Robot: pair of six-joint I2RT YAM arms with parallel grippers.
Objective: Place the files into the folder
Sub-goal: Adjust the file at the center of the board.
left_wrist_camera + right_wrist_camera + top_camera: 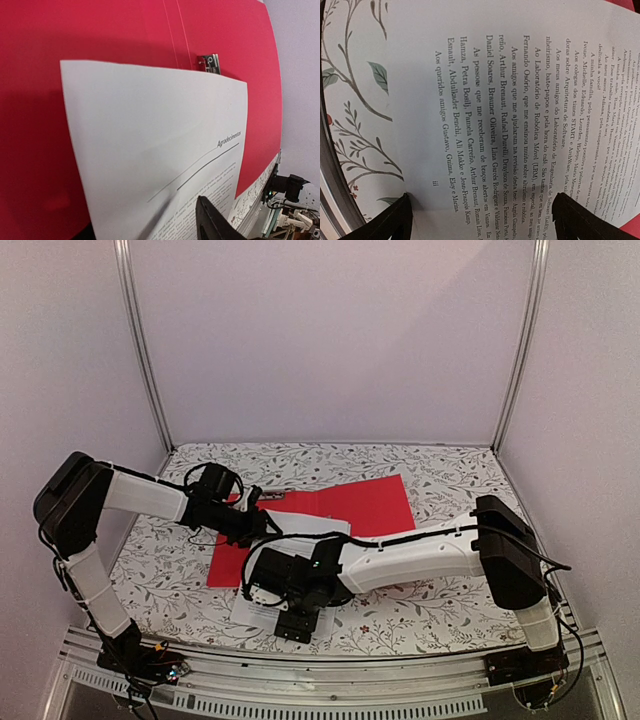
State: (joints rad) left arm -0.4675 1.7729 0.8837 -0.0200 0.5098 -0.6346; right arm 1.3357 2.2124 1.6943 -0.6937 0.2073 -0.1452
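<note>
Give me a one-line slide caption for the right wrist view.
Right pincer, wide open, poised over a printed sheet lying partly on the floral tablecloth, red folder at the frame's corner.

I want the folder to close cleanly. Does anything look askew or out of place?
Yes: the printed sheet lies only partly on the open red folder; its near end overhangs the folder's edge onto the floral tablecloth.

I see the whole table (450, 480) from high at its near edge; both wrist cameras look closely at the files (495, 100).
</note>
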